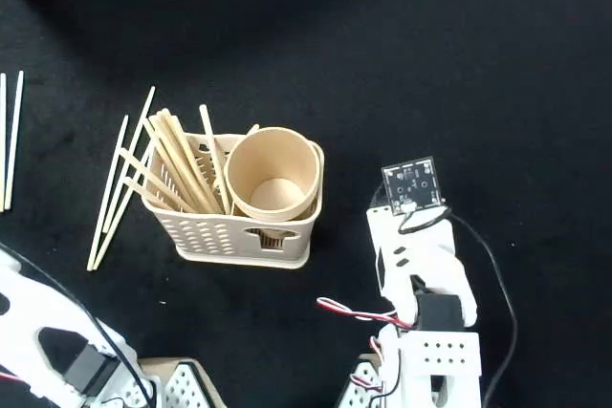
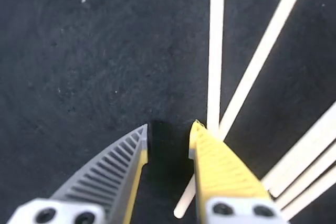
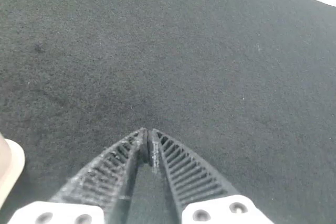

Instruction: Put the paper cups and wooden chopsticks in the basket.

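Observation:
A beige slotted basket (image 1: pixel 222 233) stands left of the table's middle. In it sit stacked paper cups (image 1: pixel 273 175) and a bundle of wooden chopsticks (image 1: pixel 178 163) leaning leftward. Three more chopsticks (image 1: pixel 111 194) lie on the black cloth just left of the basket, and others (image 1: pixel 10 139) at the far left edge. My left gripper (image 2: pixel 169 129) is open low over the cloth with nothing between its fingers. Its yellow finger (image 2: pixel 218 163) lies over the ends of several loose chopsticks (image 2: pixel 215 51). My right gripper (image 3: pixel 147 134) is shut and empty above bare cloth.
The right arm (image 1: pixel 423 269) stands right of the basket, its wrist camera board (image 1: pixel 412 186) pointing toward the far side. The left arm (image 1: pixel 48 341) sits at the near left corner. A pale beige edge (image 3: pixel 7 167) shows beside the right gripper.

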`<action>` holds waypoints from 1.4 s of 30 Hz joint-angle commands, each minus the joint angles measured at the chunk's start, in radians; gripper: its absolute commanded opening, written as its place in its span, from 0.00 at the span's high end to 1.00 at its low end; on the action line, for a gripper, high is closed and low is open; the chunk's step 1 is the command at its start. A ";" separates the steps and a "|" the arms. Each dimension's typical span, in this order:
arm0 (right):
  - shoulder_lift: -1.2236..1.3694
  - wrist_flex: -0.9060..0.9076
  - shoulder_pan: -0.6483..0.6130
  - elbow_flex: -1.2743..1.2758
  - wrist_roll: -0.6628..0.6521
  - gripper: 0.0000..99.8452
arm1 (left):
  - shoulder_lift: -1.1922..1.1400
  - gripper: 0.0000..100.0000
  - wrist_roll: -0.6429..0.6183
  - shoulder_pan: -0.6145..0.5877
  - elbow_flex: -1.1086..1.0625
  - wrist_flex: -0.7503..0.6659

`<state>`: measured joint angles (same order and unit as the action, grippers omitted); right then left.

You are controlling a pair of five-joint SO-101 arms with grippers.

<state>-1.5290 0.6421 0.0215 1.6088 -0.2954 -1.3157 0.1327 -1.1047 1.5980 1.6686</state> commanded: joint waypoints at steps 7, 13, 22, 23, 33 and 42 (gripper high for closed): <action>-0.008 -0.005 -0.008 -0.015 -0.008 0.99 | 0.129 0.75 -0.094 0.018 0.067 0.078; -0.008 -0.003 -0.008 -0.015 -0.008 0.99 | 0.127 0.74 -0.097 0.056 0.059 0.074; -0.008 -0.003 -0.008 -0.015 -0.008 0.99 | -0.092 0.74 -0.221 0.077 0.062 -0.163; -0.008 -0.003 -0.008 -0.015 -0.008 0.99 | -0.109 0.74 -0.238 0.070 0.064 -0.175; -0.008 -0.003 -0.008 -0.015 -0.008 0.99 | -0.115 0.98 -0.288 0.035 0.067 -0.163; -0.008 -0.003 -0.008 -0.015 -0.008 0.99 | -0.084 0.97 -0.252 0.045 0.068 -0.083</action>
<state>-1.5290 0.6421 0.0215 1.6088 -0.2954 -1.4323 -0.1419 -1.0403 1.6609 1.5182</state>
